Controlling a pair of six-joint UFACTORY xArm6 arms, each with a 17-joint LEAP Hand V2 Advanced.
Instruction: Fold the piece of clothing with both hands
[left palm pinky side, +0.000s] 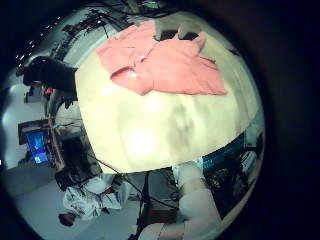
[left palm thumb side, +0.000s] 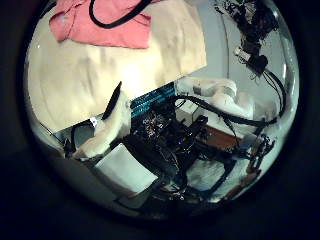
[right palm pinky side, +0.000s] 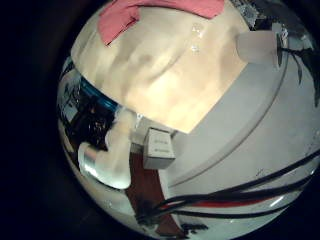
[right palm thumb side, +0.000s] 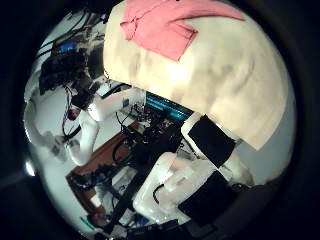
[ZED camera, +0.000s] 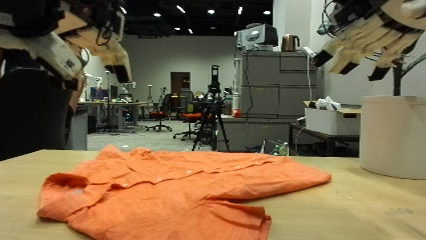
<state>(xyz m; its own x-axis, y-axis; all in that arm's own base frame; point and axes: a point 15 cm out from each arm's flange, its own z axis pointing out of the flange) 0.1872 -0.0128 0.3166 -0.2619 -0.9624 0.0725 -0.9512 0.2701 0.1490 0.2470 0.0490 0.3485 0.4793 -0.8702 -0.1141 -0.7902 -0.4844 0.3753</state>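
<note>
Shirt (ZED camera: 180, 188), orange, short-sleeved and buttoned, lies spread but rumpled on the pale tabletop (ZED camera: 373, 205), well below both hands and touched by neither. Collar end sits toward the left side of the table; one sleeve bunches at the edge nearest the left hand's side, the hem runs out toward the right hand's side.

Left hand (ZED camera: 73, 40) hangs high above the table, over the sleeve end of the shirt. Its fingers (ZED camera: 117, 60) point downward, loosely spread, released, holding nothing.

Right hand (ZED camera: 373, 35) hangs equally high, out past the hem end of the shirt. Fingers (ZED camera: 349, 52) splayed and relaxed, also empty.

White cylindrical container (ZED camera: 394, 135) stands upright on the table below the right hand, well apart from the shirt.

Left little finger side palm view: the whole shirt (left palm pinky side: 160, 62) shows small on the tabletop (left palm pinky side: 170, 120), far beneath that palm. Left thumb side palm view catches only one part of the shirt (left palm thumb side: 100, 22) at the table's far end. Right thumb side palm view shows the shirt (right palm thumb side: 165, 25) lying flat on the table (right palm thumb side: 220, 75), far from that palm. Right little finger side palm view shows a strip of the shirt (right palm pinky side: 150, 12) and the white container (right palm pinky side: 258, 47) at the table's edge.
</note>
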